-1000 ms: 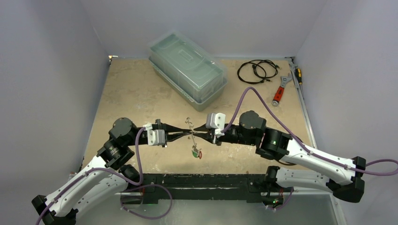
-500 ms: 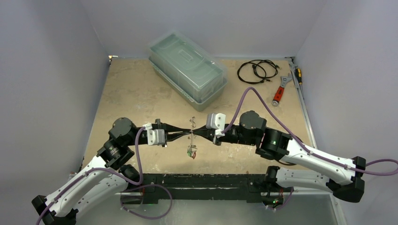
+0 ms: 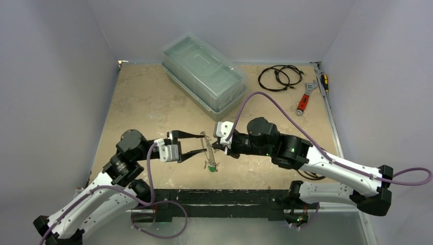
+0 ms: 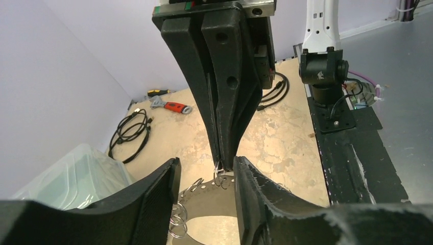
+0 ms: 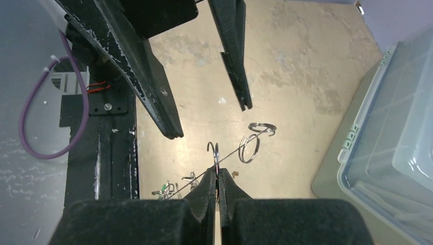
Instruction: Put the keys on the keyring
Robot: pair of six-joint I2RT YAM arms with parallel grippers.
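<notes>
The keyring (image 3: 207, 145), a thin silver plate with small split rings on its rim, hangs in the air between both grippers. My right gripper (image 3: 215, 148) is shut on a split ring (image 5: 216, 153) at the plate's rim; in the right wrist view the plate (image 5: 232, 152) shows edge-on. My left gripper (image 3: 200, 143) is open, with both fingertips on the same side of the plate (image 4: 219, 196), and I cannot tell whether they touch it. The keys (image 3: 211, 166), with green and red heads, dangle below the plate and also show in the right wrist view (image 5: 166, 189).
A clear lidded plastic bin (image 3: 204, 76) stands at the back centre. A coiled black cable (image 3: 278, 76), a red-handled wrench (image 3: 304, 99) and a screwdriver (image 3: 324, 81) lie at the back right. Grey walls close in three sides.
My left gripper has opened and let go of the keyring. My right arm has lowered the keyring a little, and the keys swing beneath it.
</notes>
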